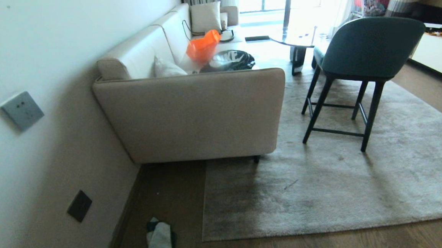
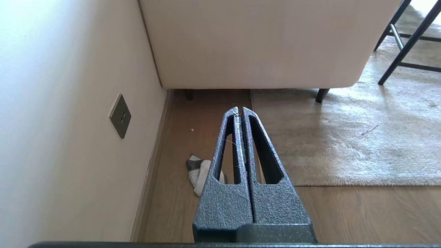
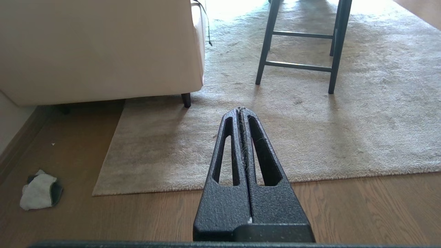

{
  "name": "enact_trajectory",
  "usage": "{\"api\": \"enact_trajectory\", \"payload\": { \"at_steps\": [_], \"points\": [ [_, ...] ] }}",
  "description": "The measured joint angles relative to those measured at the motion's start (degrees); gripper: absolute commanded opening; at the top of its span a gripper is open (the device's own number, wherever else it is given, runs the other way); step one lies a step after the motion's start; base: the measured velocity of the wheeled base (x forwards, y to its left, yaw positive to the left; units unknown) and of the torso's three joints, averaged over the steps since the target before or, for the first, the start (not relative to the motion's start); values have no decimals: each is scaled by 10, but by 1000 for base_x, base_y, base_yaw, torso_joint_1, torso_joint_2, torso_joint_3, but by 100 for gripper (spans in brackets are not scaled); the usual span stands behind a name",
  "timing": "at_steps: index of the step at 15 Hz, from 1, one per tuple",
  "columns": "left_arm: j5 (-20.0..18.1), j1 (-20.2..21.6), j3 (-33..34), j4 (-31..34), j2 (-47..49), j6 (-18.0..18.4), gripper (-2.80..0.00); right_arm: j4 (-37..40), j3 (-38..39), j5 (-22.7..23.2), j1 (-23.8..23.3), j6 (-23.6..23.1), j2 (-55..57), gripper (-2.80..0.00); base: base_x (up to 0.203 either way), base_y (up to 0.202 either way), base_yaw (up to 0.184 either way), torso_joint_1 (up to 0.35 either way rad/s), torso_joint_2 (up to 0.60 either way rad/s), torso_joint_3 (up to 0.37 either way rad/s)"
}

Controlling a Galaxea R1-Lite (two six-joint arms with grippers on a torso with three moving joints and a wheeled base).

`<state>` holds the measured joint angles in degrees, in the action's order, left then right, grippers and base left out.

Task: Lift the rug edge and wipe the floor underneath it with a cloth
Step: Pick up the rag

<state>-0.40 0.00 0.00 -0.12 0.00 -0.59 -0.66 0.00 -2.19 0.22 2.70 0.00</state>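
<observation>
**A:** What do you get from the head view?

**B:** Neither of your arms shows there. You see the rug edge point(image 1: 202, 202) running straight from under the sofa point(image 1: 189, 114) to a square corner near the bottom, lying flat on the floor point(image 1: 171, 196). The cloth point(image 1: 160, 237) is crumpled on the bare planks, between the skirting of the wall point(image 1: 35, 170) and that corner, apart from the rug. A dark chair point(image 1: 362, 54) stands on the rug further right.

**A:** And your left wrist view?

**B:** Your left claw point(image 2: 240, 110) hangs in the air, reaching forward and tilted down toward the floor, its two fingers pressed together with nothing between them. The cloth point(image 2: 201, 172) lies on the floor partly behind the left finger, close to the wall. The rug edge point(image 2: 256, 144) runs just beyond the tips.

**A:** The right wrist view?

**B:** Your right claw point(image 3: 242, 110) is in the same pose, held above the floor and pointing over the rug, fingers pressed together and empty. The rug corner point(image 3: 98, 191) sits flat; the cloth point(image 3: 38, 191) lies well off to its side on the planks.
</observation>
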Motion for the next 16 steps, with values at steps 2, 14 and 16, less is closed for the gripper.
{"api": "enact_trajectory", "payload": {
  "at_steps": [2,14,16],
  "points": [
    [-1,0,0,0,0,1,-280,0,0,0,0,0,0,-280,0,0,0,0,0,0],
    [0,0,0,0,0,1,-280,0,0,0,0,0,0,-280,0,0,0,0,0,0],
    [0,0,0,0,0,1,-280,0,0,0,0,0,0,-280,0,0,0,0,0,0]
  ]
}}
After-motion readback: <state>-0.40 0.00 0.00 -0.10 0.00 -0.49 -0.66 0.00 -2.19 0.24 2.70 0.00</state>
